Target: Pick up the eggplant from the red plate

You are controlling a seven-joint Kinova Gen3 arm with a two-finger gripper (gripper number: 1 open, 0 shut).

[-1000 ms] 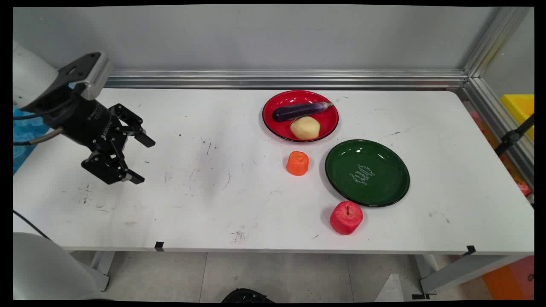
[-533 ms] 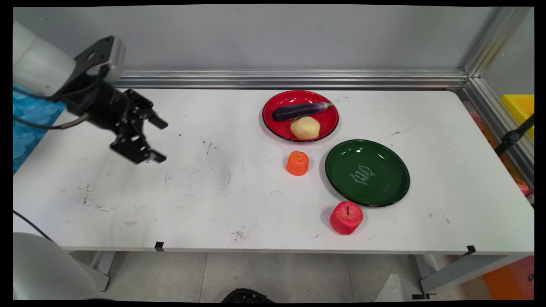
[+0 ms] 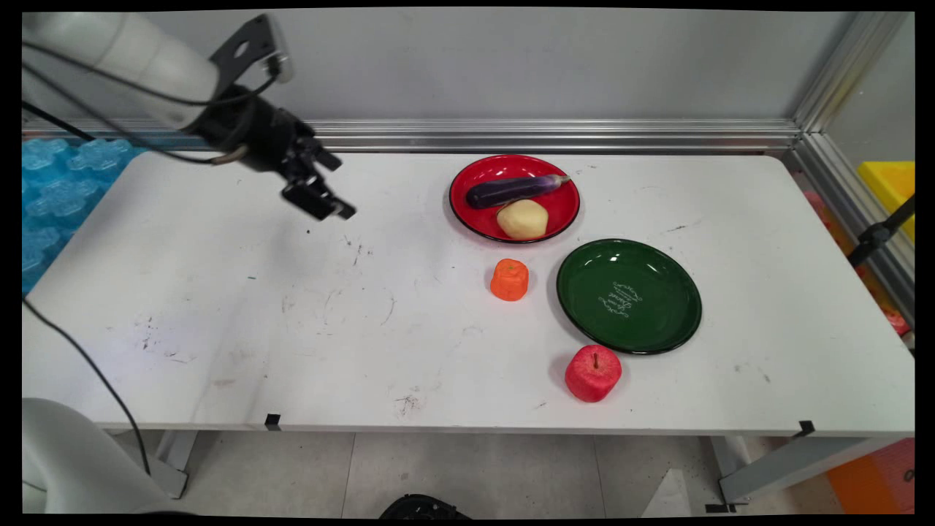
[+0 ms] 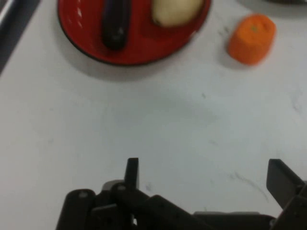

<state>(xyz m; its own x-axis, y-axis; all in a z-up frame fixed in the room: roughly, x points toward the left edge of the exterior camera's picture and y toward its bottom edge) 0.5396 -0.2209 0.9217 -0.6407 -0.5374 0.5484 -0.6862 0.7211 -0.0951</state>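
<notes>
black and spread wide, your gripper (image 3: 330, 186) carried nothing as it hung over the far left part of the white table (image 3: 292, 351) in the main view; over the last second it had moved level from the nearer left, back and rightward, closer to the red plate (image 3: 562, 212), which held the eggplant (image 3: 515, 190) and the potato (image 3: 522, 219). you could see the orange piece (image 3: 509, 280), green plate (image 3: 628, 296) and apple (image 3: 592, 373) unmoved, well apart from it. in the hand view your parted fingers (image 4: 132, 172) framed bare tabletop, with the red plate (image 4: 76, 36), eggplant (image 4: 115, 21), potato (image 4: 175, 10) and orange piece (image 4: 252, 38) ahead, so the hand faced that group.
</notes>
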